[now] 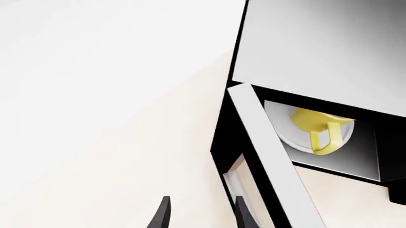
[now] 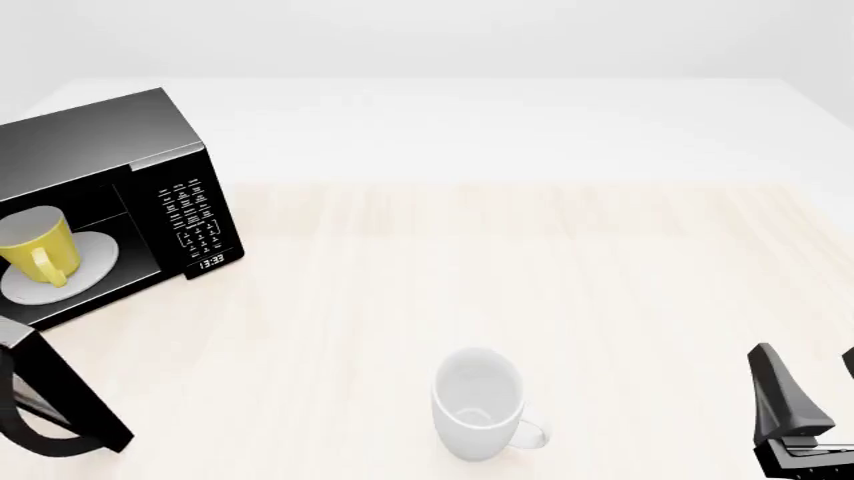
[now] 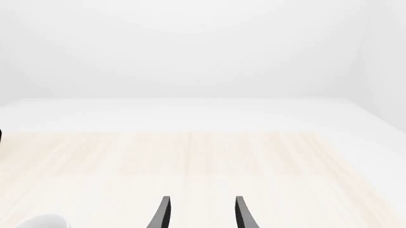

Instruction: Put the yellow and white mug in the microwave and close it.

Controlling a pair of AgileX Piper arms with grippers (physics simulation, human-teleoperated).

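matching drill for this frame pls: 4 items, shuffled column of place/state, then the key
1. yellow and white mug
2. microwave door
3. all-white mug
4. right gripper

A. open, holding nothing
B. swung open
C. on the turntable plate inside the microwave
D. upright on the table, out in front

Pairs: 1-C, 2-B, 3-D, 4-A

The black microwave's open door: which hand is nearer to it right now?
Left. The left hand sits right by the open door of the black microwave, fingers apart. The right hand is far across the table, at its right edge.
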